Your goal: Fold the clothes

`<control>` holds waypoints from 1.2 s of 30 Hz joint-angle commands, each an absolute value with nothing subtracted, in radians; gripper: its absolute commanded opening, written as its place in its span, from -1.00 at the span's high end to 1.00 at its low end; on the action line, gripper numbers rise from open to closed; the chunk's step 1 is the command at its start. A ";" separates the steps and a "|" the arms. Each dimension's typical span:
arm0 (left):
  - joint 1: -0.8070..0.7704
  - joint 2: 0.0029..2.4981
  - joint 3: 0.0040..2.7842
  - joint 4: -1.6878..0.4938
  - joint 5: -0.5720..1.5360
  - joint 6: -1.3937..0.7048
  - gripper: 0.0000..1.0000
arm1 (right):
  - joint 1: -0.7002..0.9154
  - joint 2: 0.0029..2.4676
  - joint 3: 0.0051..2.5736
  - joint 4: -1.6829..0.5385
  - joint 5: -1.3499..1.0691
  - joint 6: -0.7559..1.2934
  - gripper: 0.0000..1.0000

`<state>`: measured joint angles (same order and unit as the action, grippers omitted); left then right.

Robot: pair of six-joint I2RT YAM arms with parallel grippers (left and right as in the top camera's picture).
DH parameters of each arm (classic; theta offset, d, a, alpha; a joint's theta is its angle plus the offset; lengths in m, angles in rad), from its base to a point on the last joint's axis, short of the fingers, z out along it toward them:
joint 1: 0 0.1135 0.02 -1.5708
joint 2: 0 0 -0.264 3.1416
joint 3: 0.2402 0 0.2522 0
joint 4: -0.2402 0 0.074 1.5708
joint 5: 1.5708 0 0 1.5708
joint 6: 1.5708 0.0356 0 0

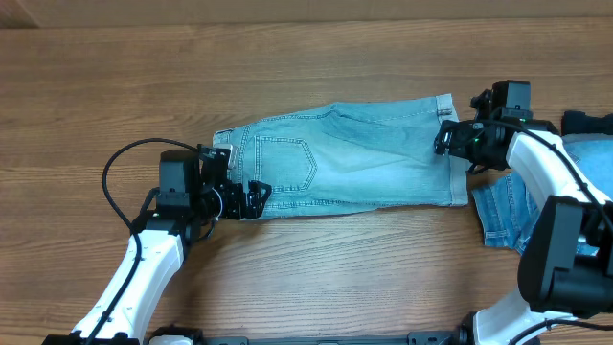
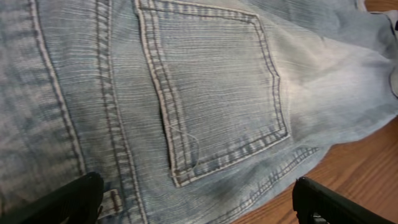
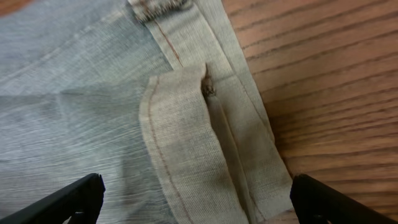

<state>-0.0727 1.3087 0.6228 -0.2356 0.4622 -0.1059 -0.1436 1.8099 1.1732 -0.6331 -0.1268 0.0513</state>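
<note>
As the pale-blue washed denim shorts (image 1: 354,158) lie spread flat across the middle of the brown wood-grain tabletop (image 1: 306,278), waistband to the left and leg hem to the right, one arm is stationed at each end, evidently to take hold for a fold.

The left jaws stand wide apart over the lower waistband corner, just beside the stitched back pocket (image 2: 211,93), and grip nothing. The right jaws likewise gape wide over the turned-up hem flap (image 3: 186,155) at the leg's right edge, also gripping nothing.

Open room: bare wood shows above and below the shorts, ample for a fold either way.

Constraint: a heap of deeper-blue denim garments (image 1: 503,216) lies just beside the right hem, under the right arm. A rightward sweep risks snagging it.
</note>
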 commanded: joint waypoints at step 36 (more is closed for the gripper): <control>-0.077 1.688 0.641 0.038 0.513 -0.303 -1.00 | -0.147 1.966 1.192 -0.599 -0.133 0.044 -0.70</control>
<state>-0.0715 1.6463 0.6521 0.0536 0.4870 -0.2825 -0.1436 1.9060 1.1805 -0.5903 -0.1352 0.0452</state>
